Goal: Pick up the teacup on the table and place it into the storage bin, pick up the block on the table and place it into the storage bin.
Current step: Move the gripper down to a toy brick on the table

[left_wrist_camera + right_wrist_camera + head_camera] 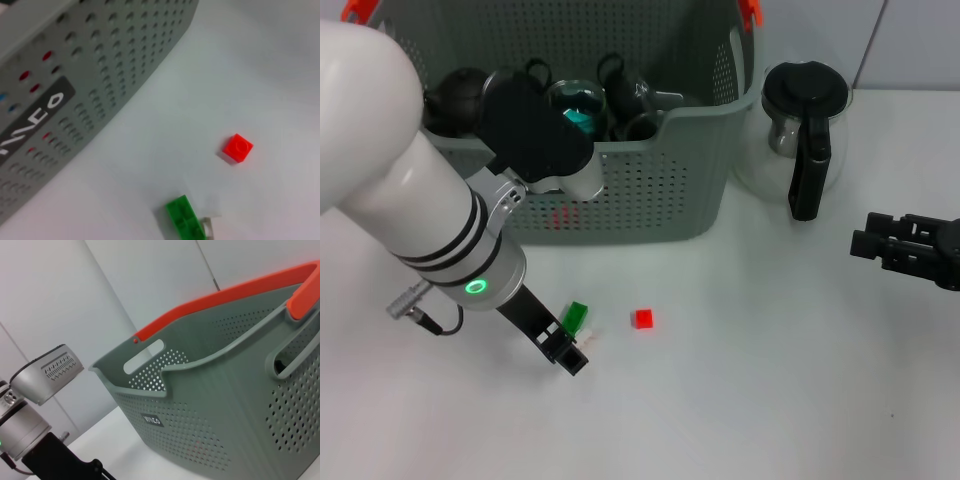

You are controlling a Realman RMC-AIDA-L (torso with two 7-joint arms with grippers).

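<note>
Where left pincer (pixel 572 352) hovers, green block (pixel 576 316) beside

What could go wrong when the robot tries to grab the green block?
The green block is tiny and lies right at the left end effector, beside a small clear piece; a pinch might catch both or flick the block away. The red block sits close by and could get knocked. The bin wall is near the arm.
</note>
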